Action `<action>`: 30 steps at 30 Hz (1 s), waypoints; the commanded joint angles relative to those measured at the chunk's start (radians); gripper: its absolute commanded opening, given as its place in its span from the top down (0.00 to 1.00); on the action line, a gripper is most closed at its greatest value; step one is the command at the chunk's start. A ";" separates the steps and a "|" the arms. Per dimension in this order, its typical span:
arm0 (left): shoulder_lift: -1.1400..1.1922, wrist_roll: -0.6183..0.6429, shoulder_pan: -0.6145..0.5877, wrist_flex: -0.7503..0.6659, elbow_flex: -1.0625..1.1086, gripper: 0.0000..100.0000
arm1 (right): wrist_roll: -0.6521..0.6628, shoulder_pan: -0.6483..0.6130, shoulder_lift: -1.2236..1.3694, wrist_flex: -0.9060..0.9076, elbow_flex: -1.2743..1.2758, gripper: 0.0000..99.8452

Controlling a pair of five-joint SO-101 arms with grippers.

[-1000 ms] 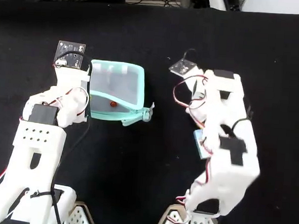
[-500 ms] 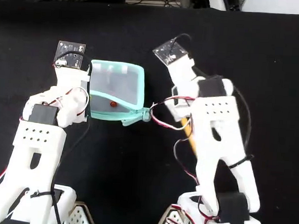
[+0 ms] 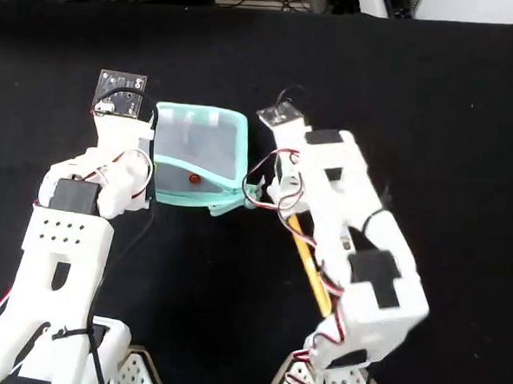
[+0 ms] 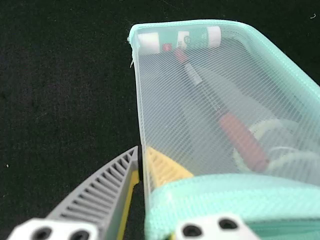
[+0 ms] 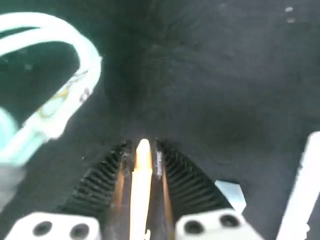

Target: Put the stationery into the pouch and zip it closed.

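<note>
Black desk (image 3: 469,127). Left end of teal mesh pouch (image 3: 198,149) pinched in fingers of left gripper (image 4: 141,155), likely steadying it. Glue stick, scissors and red-handled tool already inside; mouth facing the robot. Yellow pencil (image 3: 307,263) clamped in fingers of right gripper (image 5: 143,145), tip just beside mouth, apparently for insertion.
</note>
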 commanded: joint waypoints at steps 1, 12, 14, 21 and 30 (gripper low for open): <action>0.014 0.000 -0.012 0.000 0.008 0.97 | -0.006 -0.006 0.047 0.014 -0.081 0.94; 0.014 0.000 -0.012 0.000 0.012 0.97 | -0.003 -0.011 0.113 0.057 -0.128 0.91; 0.014 0.000 -0.012 0.000 0.012 0.97 | -0.003 -0.011 0.114 0.057 -0.120 0.91; 0.014 0.000 -0.012 0.000 0.010 0.97 | -0.003 -0.009 0.114 0.049 -0.065 0.88; 0.014 0.000 -0.012 0.000 0.013 0.97 | 0.044 -0.009 0.110 -0.003 0.018 0.88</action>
